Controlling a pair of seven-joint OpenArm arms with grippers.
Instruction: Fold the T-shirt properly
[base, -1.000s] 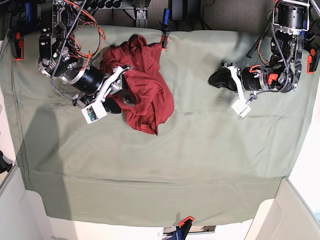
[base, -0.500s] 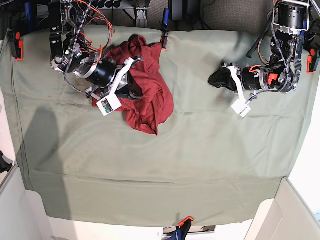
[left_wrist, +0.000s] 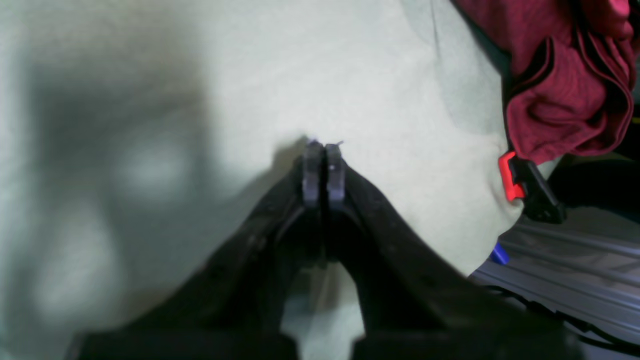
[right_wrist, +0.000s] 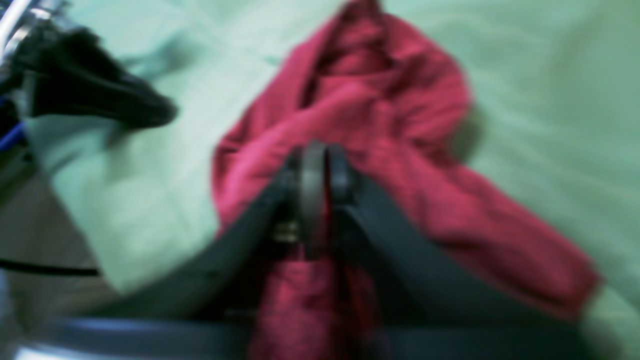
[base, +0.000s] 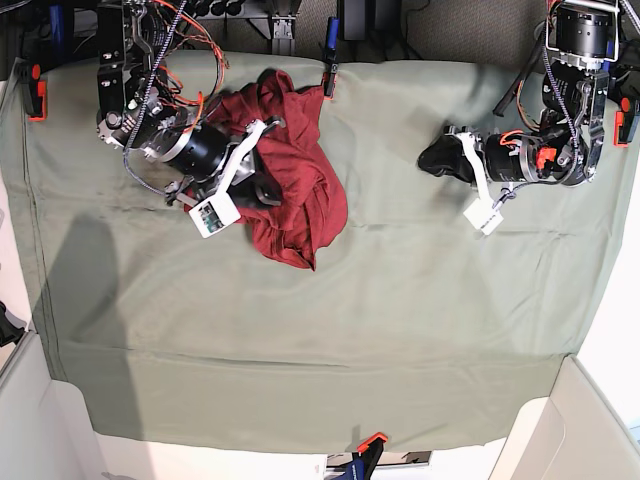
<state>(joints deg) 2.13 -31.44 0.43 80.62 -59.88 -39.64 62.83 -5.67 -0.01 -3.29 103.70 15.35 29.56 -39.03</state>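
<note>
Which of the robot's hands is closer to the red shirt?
The right one: it is right over the shirt. The left one is off to the side, above the green cloth.

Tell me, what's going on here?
A two-armed robot is working on folding a red shirt, which lies bunched up on the green cloth. Its right claw is up above the shirt, though I can't tell whether it has a grip. The left claw is shut, away from the shirt, holding nothing.

Base: seen steeply from above, whole sage-green cloth (base: 330, 330) in frame. Left and right wrist: close, angled downward; red garment (left_wrist: 555, 95) shared by all three.
</note>
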